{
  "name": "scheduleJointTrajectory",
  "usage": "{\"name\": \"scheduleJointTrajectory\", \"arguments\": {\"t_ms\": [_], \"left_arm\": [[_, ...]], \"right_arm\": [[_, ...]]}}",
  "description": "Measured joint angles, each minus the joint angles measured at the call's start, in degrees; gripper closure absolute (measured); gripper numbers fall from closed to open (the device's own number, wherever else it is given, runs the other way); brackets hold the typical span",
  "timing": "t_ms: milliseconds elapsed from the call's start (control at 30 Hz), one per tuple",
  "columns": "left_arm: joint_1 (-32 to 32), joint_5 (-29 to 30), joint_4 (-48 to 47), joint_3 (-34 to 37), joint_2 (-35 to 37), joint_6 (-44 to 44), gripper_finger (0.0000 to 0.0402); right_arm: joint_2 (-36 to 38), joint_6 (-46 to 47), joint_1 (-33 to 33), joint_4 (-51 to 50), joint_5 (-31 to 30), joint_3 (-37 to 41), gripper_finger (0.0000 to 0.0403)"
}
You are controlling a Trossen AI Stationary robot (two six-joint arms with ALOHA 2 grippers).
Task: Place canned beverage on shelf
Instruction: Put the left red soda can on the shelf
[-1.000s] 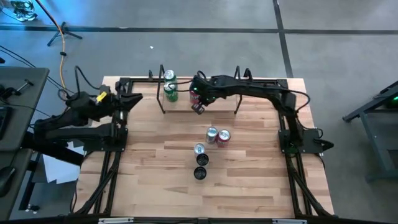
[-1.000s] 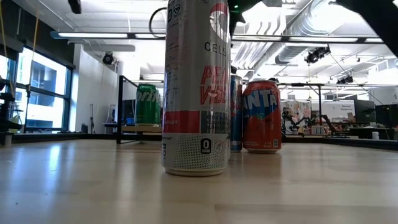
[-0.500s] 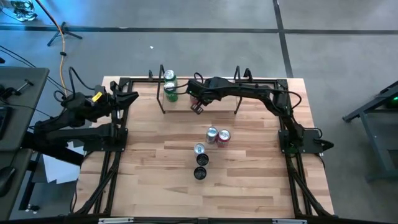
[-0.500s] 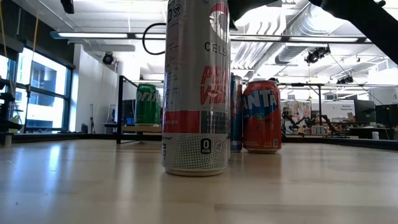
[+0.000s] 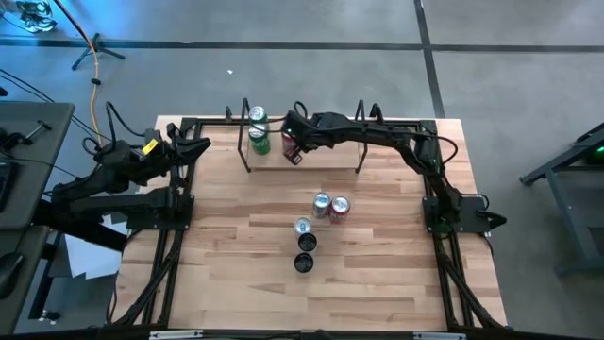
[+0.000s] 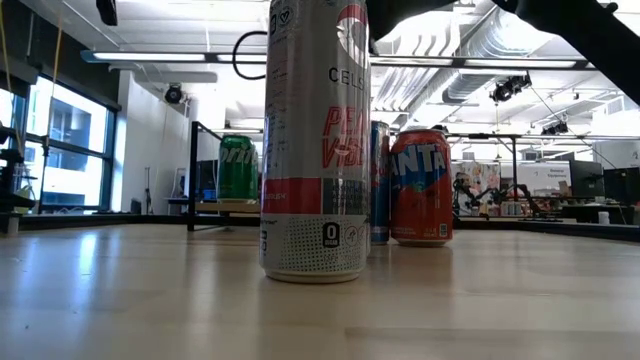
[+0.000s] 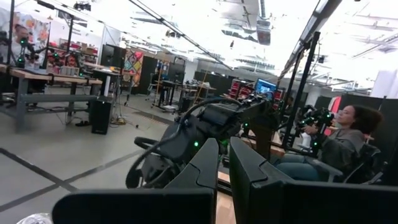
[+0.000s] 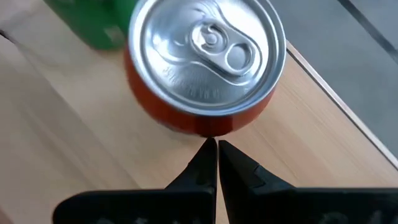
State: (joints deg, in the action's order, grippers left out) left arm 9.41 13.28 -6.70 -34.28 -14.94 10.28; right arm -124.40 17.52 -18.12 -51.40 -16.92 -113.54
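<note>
A red can (image 8: 205, 68) stands upright on the shelf (image 5: 326, 159) at the table's far edge, beside a green can (image 5: 260, 142); another green can (image 5: 257, 115) stands just behind. My right gripper (image 8: 216, 149) is shut, slanting down, its tips at the red can's side. In the high view it sits at the shelf's left half (image 5: 292, 151). My left gripper (image 7: 224, 165) is shut and held off the table's left edge (image 5: 200, 147), touching nothing. My right gripper's shut fingertips (image 8: 208, 152) stand against the red can's side wall (image 8: 208, 130), just under its top rim, coming slanting down from the table's near right. Whether they touch the can I cannot tell. The can stands upright on the shelf board.
Several loose cans stand mid-table: a tall silver one (image 6: 315, 140), an orange one (image 6: 420, 185), a blue one (image 6: 380, 180), dark ones nearer (image 5: 304, 255). Black wire uprights (image 5: 360, 142) end the shelf. A person (image 7: 348, 143) sits beyond the table.
My right gripper has gone toward the table's left and far edge and a little down, along the shelf toward the red can and the green cans. It has stayed shut.
</note>
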Motion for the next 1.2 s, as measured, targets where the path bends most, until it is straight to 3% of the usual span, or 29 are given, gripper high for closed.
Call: {"name": "scheduleJointTrajectory", "arguments": {"t_ms": [200,1200], "left_arm": [[0.0,0.5,0.0,0.0,0.0,0.0,0.0401],[0.0,2.7,-2.7,0.0,0.0,3.1,0.0401]], "right_arm": [[0.0,0.4,-0.3,4.6,2.1,0.0,0.0403],[-3.7,1.7,-2.9,18.5,0.4,0.0,0.0403]]}}
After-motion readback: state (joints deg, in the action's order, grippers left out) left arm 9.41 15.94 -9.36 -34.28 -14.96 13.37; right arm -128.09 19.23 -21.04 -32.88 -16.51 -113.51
